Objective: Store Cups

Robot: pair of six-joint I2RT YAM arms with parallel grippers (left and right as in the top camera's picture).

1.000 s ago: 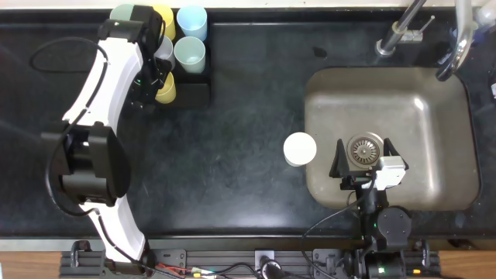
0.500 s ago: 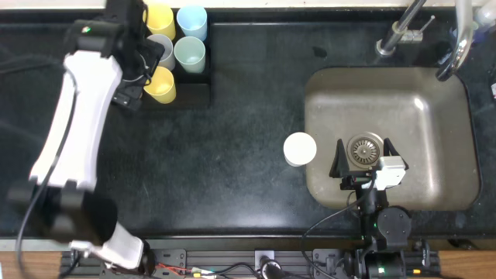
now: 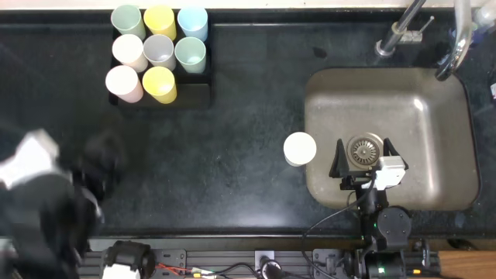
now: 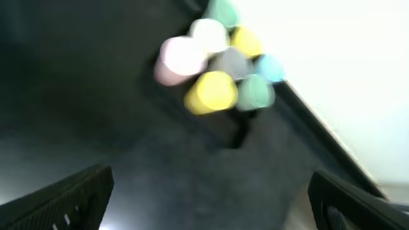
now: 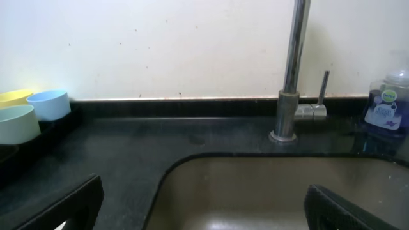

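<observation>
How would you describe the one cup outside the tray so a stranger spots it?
Find the steel sink on the right of the black counter. At the sink's left rim stands a white round cup. It stands alone; every other cup sits in the black tray at the far left corner.

Black tray point(image 3: 198, 91) upper left of the top view, full of pastel cups. Top row: pale green cup point(image 3: 126, 17), upper yellow cup point(image 3: 160, 17), light blue cup point(image 3: 191, 17). Middle row: cream cup point(image 3: 129, 50), grey cup point(image 3: 160, 50), mint cup point(image 3: 190, 53). Bottom row: pink cup point(image 3: 124, 81), lower yellow cup point(image 3: 159, 83). Lone white cup point(image 3: 299, 149) mid-frame. Countertop point(image 3: 232, 155) is black with faint speckling, sink point(image 3: 434, 116) dull silver, tap point(image 5: 295, 70) chrome, wall point(image 5: 160, 45) off-white, soap bottle point(image 5: 388, 105) blue.
</observation>
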